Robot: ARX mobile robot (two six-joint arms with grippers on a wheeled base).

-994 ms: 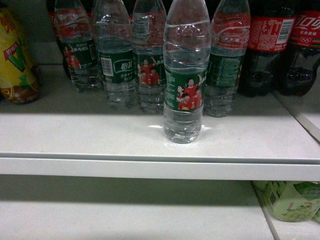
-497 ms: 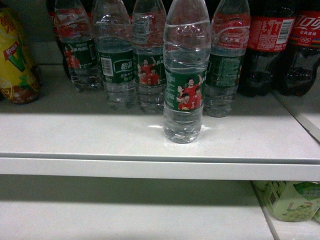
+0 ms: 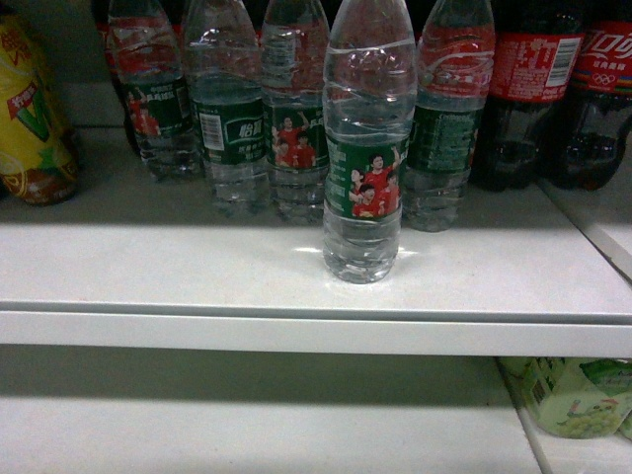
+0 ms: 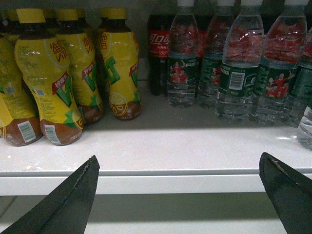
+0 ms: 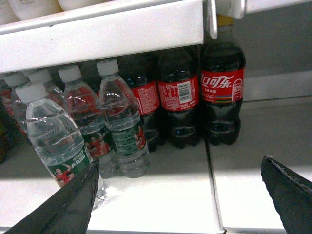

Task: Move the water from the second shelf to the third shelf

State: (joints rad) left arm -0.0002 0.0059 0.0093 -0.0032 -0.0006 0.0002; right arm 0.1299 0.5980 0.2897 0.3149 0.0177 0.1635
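**One water bottle out front, both grippers spread wide**

Nearest the head camera, a single water bottle point(image 3: 367, 148) stood upright on the white shelf point(image 3: 296, 272), forward of the rest and just behind the front lip. No arm showed in that view. Behind it ran a row of four more water bottles point(image 3: 229, 109) with the same green labels, upright and close together. At the back right stood two cola bottles point(image 3: 533, 89), and at the far left one yellow-labelled drink bottle point(image 3: 35, 118) sat half cut off by the frame edge. On the shelf below, a pale green pack point(image 3: 573, 395) lay at the right.

In the left wrist view the left gripper point(image 4: 180, 190) had its two dark fingers spread far apart and empty, level with the shelf edge; beyond it stood about five yellow bottles, though those at the rear were hard to count in the gloom. The right gripper point(image 5: 185, 195) was likewise spread and empty, its left finger point(image 5: 73, 204) overlapping the front bottle in that view, three cola bottles farther back
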